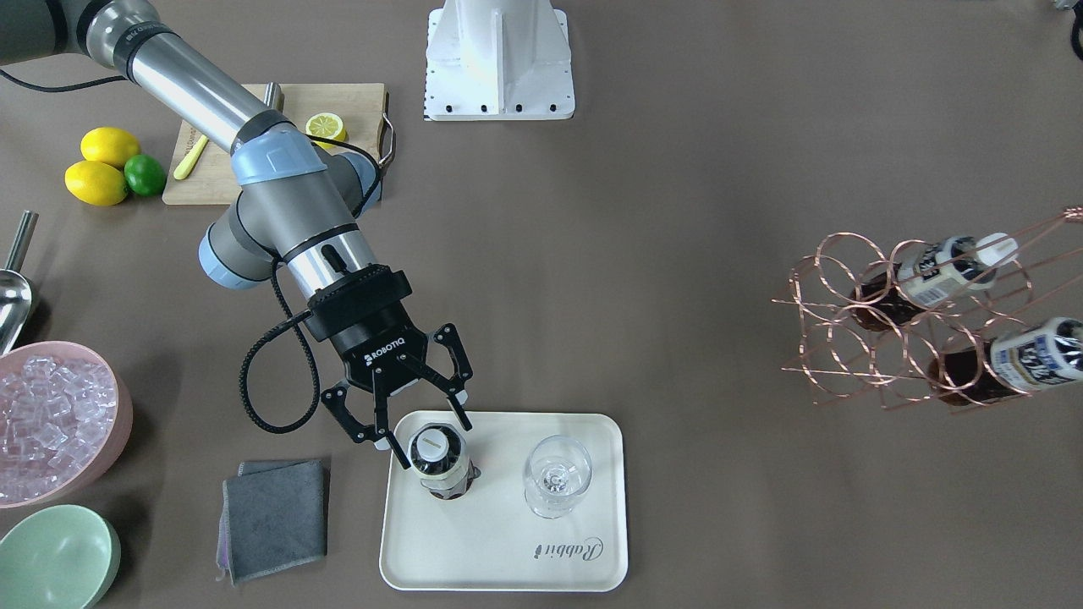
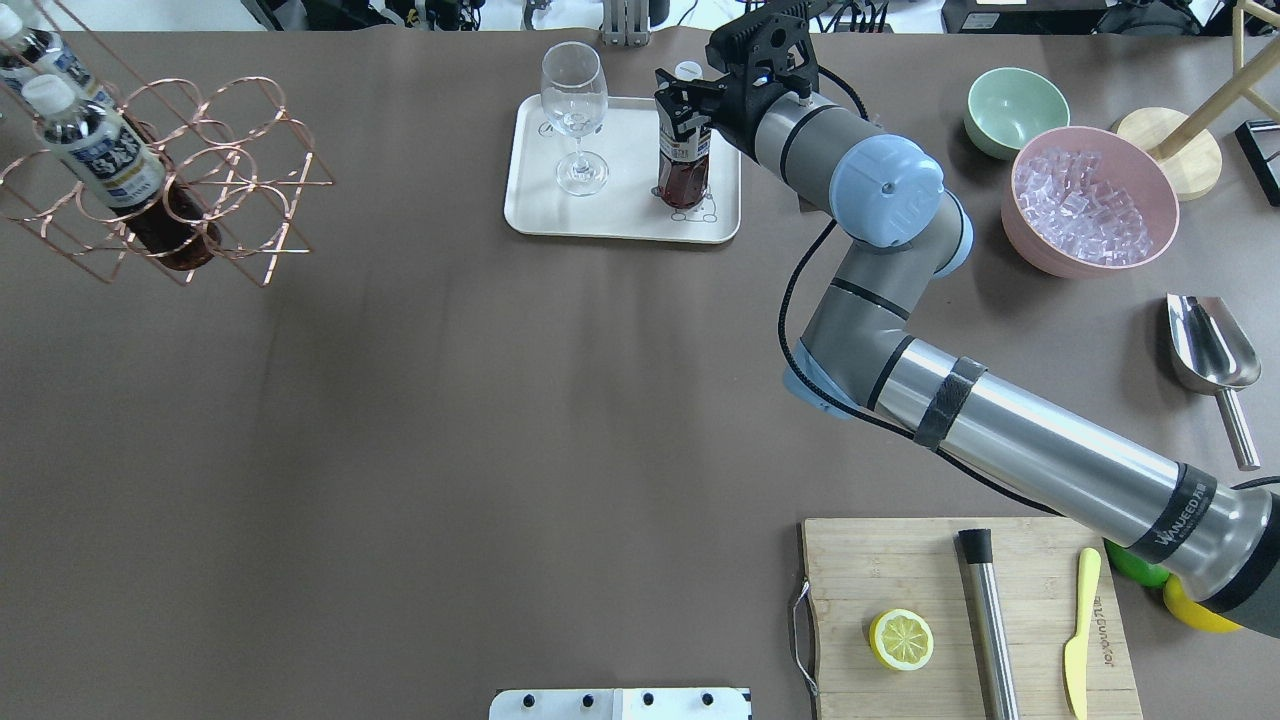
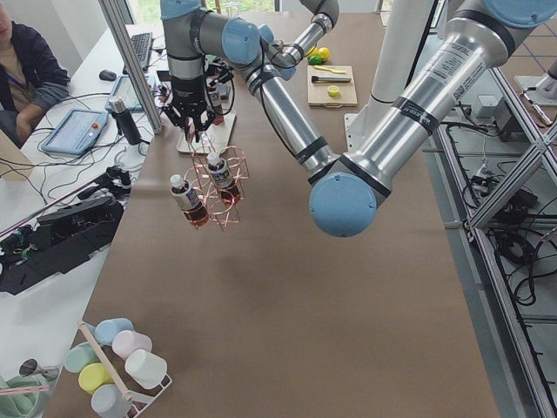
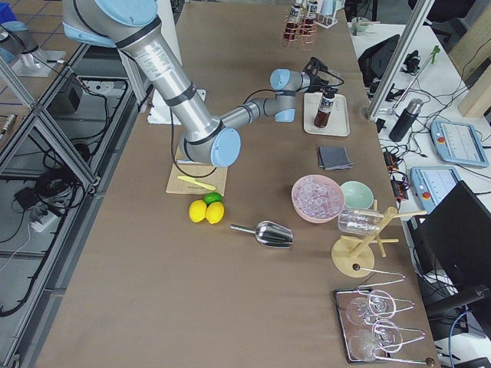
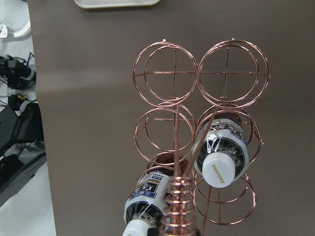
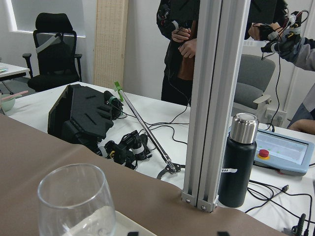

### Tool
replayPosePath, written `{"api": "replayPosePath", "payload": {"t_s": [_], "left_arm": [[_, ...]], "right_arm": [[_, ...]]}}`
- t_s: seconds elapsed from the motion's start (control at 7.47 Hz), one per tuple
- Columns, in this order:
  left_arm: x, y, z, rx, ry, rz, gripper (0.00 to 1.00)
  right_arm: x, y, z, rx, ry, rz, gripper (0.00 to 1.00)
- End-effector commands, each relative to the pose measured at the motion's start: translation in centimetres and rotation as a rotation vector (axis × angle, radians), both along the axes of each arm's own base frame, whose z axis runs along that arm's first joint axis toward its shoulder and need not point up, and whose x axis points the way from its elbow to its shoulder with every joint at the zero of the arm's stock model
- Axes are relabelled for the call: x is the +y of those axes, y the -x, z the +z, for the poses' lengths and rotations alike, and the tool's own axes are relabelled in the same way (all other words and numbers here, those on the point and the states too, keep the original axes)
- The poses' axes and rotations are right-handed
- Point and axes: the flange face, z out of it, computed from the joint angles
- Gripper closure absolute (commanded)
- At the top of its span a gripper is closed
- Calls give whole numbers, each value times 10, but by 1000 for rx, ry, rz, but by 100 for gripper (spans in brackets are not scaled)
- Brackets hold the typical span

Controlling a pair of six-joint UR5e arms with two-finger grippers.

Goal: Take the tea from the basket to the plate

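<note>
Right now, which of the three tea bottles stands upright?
The bottle on the cream tray, between the fingers of the right gripper; the other two lie slanted in the copper basket.

Matte brown tabletop (image 2: 500, 400) fills overhead view. Right wrist view: white desk (image 6: 162, 105) behind it, silver aluminium profile post (image 6: 211, 98) centre-right, black office chair (image 6: 54, 44) upper left by bright window (image 6: 19, 14), pale wooden panel (image 6: 110, 44), white wall (image 6: 142, 44), grey padded chair (image 6: 256, 73) right.

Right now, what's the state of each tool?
Left tool: holds the copper basket.
Right tool: straddles the tea bottle on the tray; its fingers are opening.
</note>
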Motion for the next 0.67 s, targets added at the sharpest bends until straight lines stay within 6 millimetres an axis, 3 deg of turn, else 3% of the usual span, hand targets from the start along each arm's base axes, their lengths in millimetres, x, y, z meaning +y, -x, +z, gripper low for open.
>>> {"api": "replayPosePath", "payload": {"t_s": [0.0, 0.4, 0.54], "left_arm": [[-9, 69, 78, -31, 40, 35, 100], [-33, 93, 138, -45, 89, 51, 100], [-32, 97, 161, -44, 85, 45, 100]], "right_arm": [[2, 2, 0, -8, 4, -4, 0], [7, -2, 4, -29, -15, -7, 0], [17, -13, -7, -34, -22, -15, 0]]}}
